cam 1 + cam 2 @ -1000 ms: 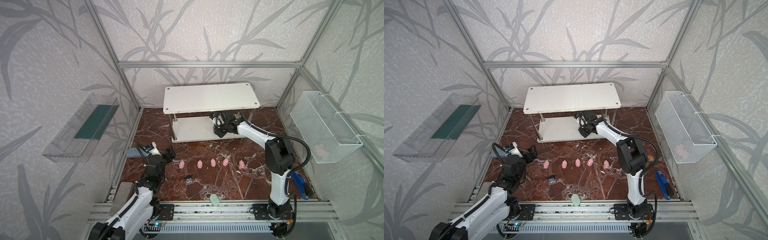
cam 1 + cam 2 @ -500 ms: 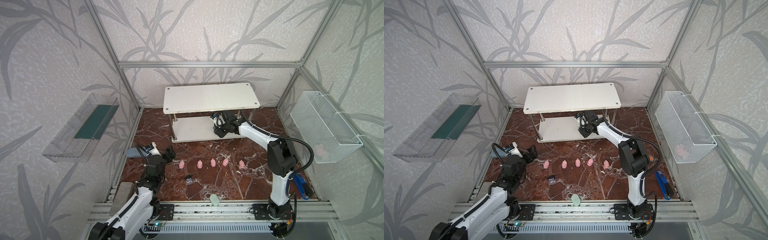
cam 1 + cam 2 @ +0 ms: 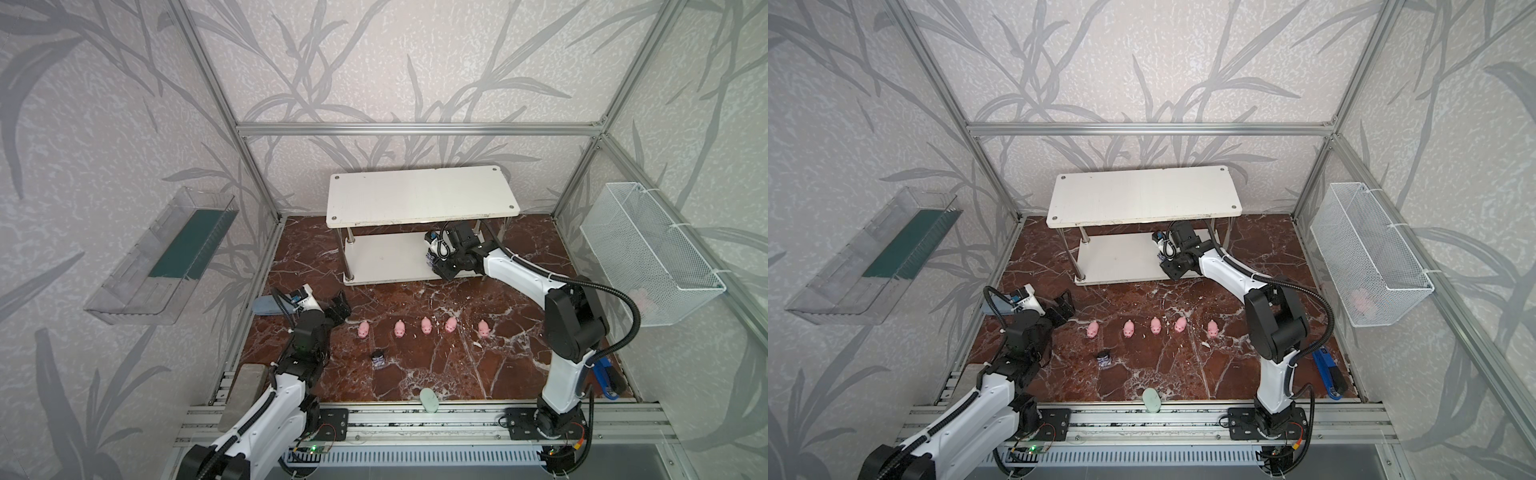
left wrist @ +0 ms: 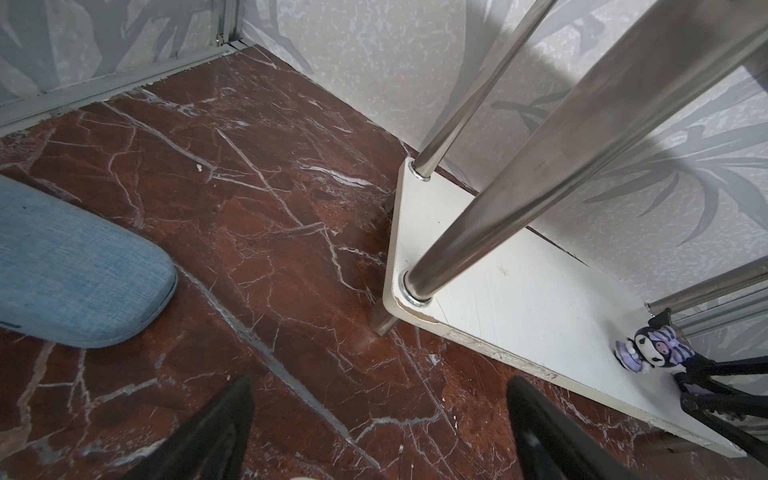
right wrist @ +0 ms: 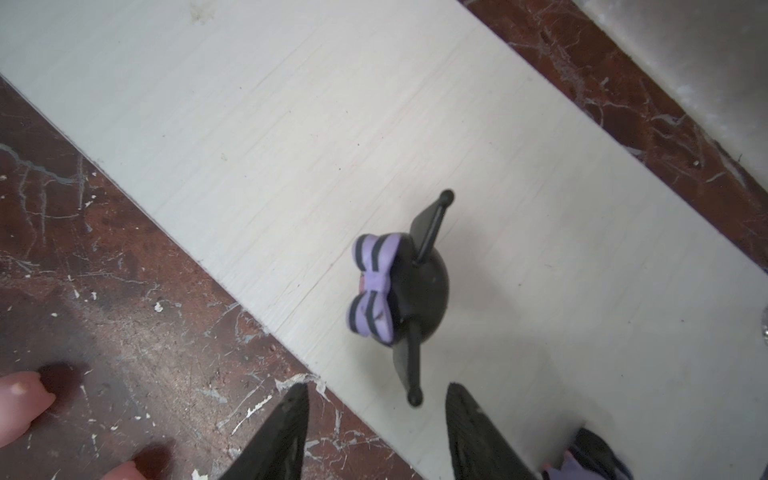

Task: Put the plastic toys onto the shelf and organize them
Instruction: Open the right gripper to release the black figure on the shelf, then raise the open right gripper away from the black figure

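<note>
One dark figurine (image 5: 409, 291) upright on shelf (image 5: 291, 124) lower tier, just ahead of right end effector (image 5: 376, 390) tips, ear-to-ear axis pointing back into the gap. Parted about halfway, gripping nothing. Probably next: loose figurine (image 3: 377, 358) on desk (image 3: 478, 374), nearer left end effector (image 4: 379, 380), spread wide and empty; five pigs (image 3: 426, 325) in a row near it.

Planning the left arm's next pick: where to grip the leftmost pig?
Pinch the leftmost pig across its flanks, left tool coming straight down, probably: its body looks longer than wide, and open floor separates it from the next pig.
</note>
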### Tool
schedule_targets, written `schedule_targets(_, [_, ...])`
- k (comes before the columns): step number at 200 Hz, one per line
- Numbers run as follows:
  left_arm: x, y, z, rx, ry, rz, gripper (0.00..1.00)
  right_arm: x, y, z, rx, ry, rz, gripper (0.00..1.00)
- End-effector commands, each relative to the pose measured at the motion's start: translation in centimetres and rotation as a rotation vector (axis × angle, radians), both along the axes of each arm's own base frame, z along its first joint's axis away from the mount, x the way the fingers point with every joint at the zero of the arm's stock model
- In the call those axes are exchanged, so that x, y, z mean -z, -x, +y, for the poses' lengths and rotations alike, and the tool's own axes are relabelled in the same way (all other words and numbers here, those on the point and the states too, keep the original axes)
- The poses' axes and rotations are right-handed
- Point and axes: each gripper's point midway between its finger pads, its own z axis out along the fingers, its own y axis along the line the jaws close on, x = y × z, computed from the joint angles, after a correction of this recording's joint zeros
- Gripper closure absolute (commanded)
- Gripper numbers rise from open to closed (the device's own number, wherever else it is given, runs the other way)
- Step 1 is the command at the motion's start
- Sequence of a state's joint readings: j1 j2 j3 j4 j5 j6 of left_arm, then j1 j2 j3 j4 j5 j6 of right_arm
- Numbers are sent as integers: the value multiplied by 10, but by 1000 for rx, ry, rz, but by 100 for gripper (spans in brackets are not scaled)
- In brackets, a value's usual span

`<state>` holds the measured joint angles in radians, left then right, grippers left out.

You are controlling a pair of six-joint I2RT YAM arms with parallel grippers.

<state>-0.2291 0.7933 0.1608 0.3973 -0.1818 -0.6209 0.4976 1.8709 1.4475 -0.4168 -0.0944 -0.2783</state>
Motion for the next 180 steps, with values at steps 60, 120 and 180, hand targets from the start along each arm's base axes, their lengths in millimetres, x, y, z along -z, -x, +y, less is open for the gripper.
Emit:
schedule_targets(60, [-1,0,2,-16,1,-9,7,-40,31,-5,6,-119,-84,46])
schedule_targets(120, [3,-3,1,-15,3,-2,7,-29,56,0,122,-297,-107,100])
schedule_targets(180, [5,-3,1,-14,3,0,7,-13,28,12,193,-343,-106,100])
